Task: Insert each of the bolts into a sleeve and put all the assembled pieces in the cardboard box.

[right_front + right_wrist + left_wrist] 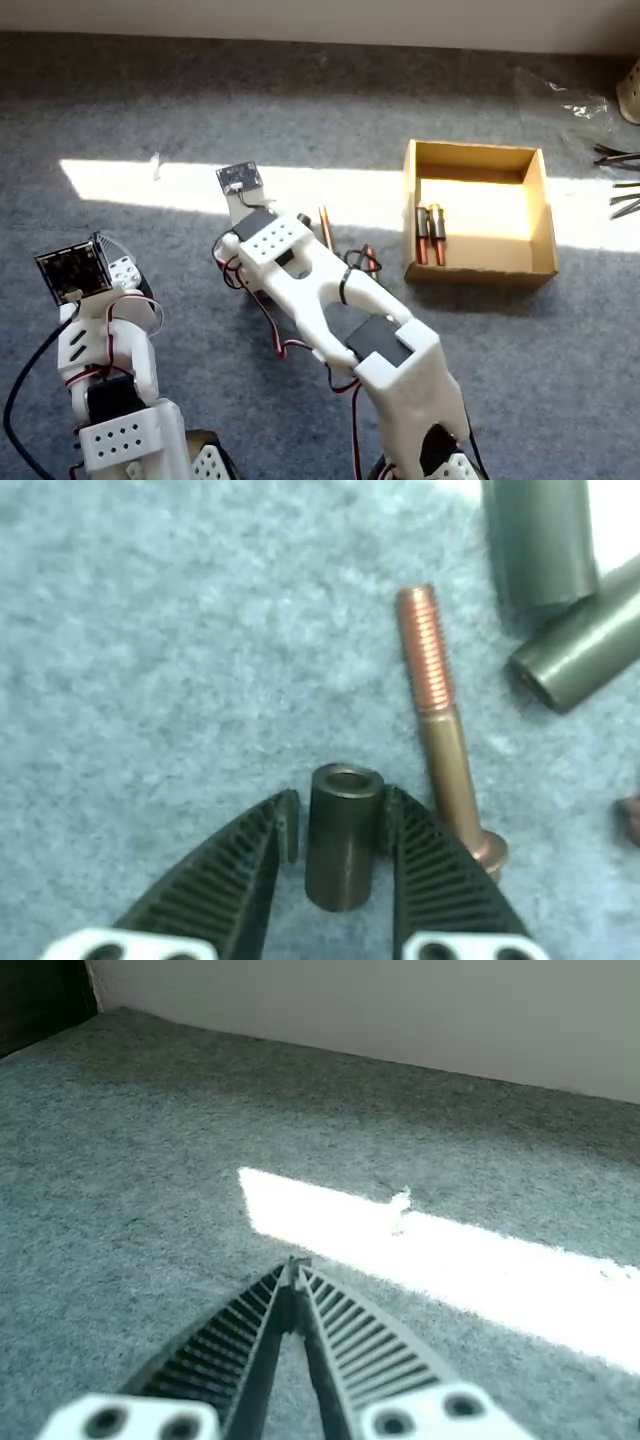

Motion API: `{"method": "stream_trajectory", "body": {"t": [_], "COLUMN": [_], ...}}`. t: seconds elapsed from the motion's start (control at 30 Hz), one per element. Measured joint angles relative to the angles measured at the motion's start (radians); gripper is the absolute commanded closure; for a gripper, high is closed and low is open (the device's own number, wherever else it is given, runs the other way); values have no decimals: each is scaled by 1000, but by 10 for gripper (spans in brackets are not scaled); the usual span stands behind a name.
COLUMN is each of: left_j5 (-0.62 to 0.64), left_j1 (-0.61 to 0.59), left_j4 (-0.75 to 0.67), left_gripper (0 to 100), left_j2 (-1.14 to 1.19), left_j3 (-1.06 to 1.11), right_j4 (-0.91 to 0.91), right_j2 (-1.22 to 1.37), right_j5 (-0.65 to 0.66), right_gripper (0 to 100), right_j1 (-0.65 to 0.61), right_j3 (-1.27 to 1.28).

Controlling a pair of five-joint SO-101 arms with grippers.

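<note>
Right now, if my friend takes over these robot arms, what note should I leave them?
Left gripper: jaws shut, holding nothing, above the grey carpet.
Right gripper: jaws part open around a dark metal tube sleeve.
Things: a copper-coloured threaded bolt lies on the carpet beside that sleeve. Two more grey metal sleeves lie loose nearby.
Done: two assembled pieces lie in the brown cardboard box.
Left: put the bolt into the sleeve between the right jaws, box it, then do the other loose sleeves.
</note>
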Motion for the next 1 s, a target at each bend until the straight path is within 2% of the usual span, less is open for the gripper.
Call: {"method": "stream_trajectory", "body": {"t": [0.13,0.4,0.6,0.83,1.0], "left_j5": [0,0,0,0,-44], "left_j1": [0,0,0,2,58], "left_j4": [0,0,-9,-80,-83], "left_gripper": [987,987,987,987,987], "left_j2": [0,0,0,2,0], "left_j3": [0,0,6,43,43], "right_j4": [18,28,52,173,232], "right_j2": [2,3,3,6,-55], "right_j5": [0,0,77,91,92], "right_gripper": [950,997,994,994,994], "right_j1": [0,0,0,0,55], "right_j3": [-12,-12,-12,-91,-112]}}
